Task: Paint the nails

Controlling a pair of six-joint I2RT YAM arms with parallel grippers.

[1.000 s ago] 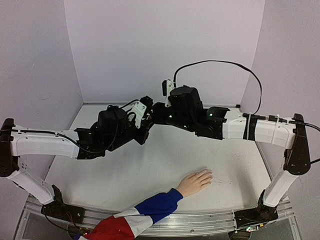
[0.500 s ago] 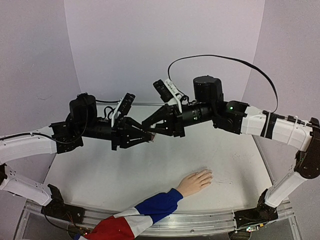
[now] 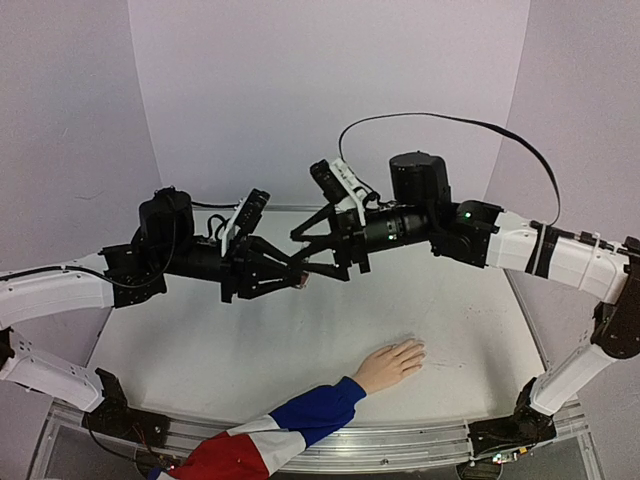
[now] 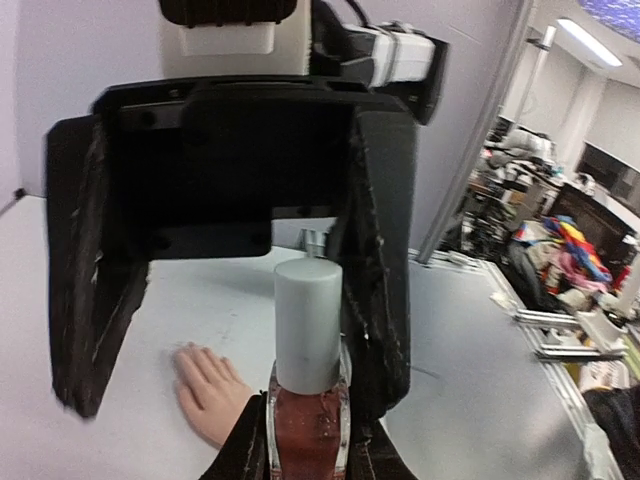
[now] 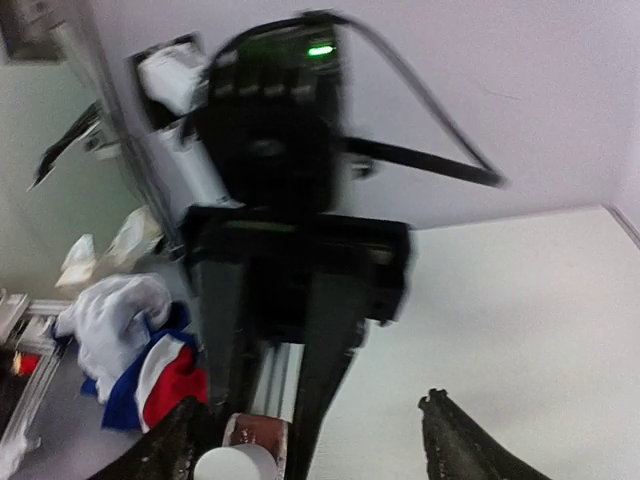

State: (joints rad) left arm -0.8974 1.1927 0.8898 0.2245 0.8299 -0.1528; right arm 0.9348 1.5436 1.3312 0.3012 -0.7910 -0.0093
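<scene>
Left gripper (image 3: pixel 296 281): closed on bottle (image 4: pixel 308 425), cap (image 4: pixel 308 322) still on.
Right gripper (image 3: pixel 305 252): wide open, facing the cap.
Nails (image 3: pixel 420 349): on hand (image 3: pixel 390 365), flat on table (image 3: pixel 250 350).
Progress: nothing painted, I judge; uncapping comes first.

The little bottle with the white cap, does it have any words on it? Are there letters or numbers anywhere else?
Bottle: no words or label show on its glass or cap.
Sleeve: blue, white and red, no letters.
Room clutter in the left wrist view: too blurred to read.
Nothing readable anywhere.
</scene>
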